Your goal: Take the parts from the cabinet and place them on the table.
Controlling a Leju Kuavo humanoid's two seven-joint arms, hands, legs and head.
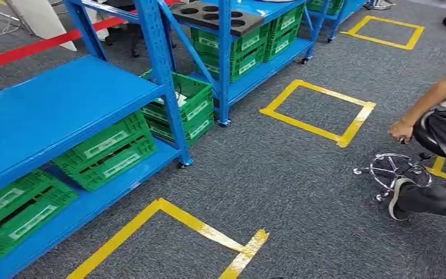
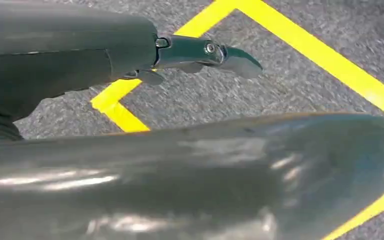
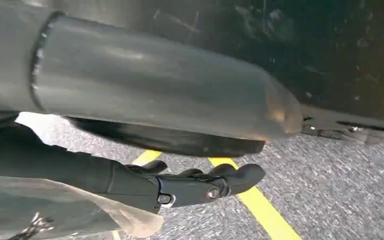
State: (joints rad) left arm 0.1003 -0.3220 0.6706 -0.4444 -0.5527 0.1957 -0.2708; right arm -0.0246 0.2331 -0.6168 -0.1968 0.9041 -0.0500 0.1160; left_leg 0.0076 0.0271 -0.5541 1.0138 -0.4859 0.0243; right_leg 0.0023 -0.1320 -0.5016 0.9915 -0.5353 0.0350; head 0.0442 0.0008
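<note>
Right hand [image 3: 190, 187] empty, my left hand [image 2: 200, 55] hanging over the floor, whether spread I cannot tell, blue rack [image 1: 58, 110] at left.

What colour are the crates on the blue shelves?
The crates are green, with pale labels; the head view shows them best.

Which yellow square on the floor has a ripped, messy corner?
The nearest yellow tape square, at the bottom of the head view beside the blue shelf. Its corner tape is torn; the two farther squares look neat.
</note>
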